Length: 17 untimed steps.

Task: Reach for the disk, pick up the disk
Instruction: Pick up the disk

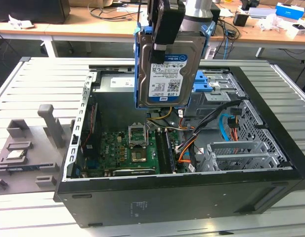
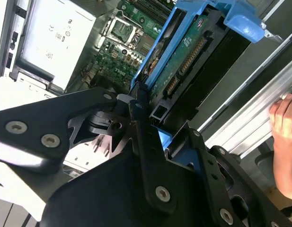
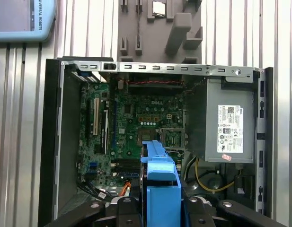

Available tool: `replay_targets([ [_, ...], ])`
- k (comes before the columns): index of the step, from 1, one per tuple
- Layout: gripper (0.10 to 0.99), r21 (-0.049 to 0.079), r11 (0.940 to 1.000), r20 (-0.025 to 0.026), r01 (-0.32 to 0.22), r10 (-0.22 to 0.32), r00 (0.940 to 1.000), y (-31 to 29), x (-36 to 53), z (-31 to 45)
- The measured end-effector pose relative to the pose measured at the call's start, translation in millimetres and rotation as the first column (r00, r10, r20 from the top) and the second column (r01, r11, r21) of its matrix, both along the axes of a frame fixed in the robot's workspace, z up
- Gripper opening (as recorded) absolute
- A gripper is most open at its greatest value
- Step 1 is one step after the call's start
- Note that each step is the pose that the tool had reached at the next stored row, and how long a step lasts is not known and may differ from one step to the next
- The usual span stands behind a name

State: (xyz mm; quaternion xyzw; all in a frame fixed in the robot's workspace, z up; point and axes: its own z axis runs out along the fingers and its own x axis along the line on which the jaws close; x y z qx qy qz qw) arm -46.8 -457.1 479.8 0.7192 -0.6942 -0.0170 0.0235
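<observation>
A ribbed grey table is filling the foreground in the exterior view, catching bright, even light. Behind it, a long wooden desk is running across the room, carrying cables and white boxes, with dark floor showing beneath.

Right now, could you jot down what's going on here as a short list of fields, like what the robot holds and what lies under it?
Held item: flat silver metal disk with white-and-blue label and blue plastic side rails
Holder: black gripper, shut on the disk's upper end
Disk pose: upright, lifted above the case
Below: open black computer case with green motherboard
Beside case: grey fixture block, at the exterior view's left
Person: a hand in the second wrist view
</observation>
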Motion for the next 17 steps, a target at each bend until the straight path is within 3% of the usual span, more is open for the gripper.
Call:
replay_targets([
  [17, 0.365, 0.0, 1.0, 0.0, 0.0, 0.0, 1.0, -18.5, 0.0, -0.1],
])
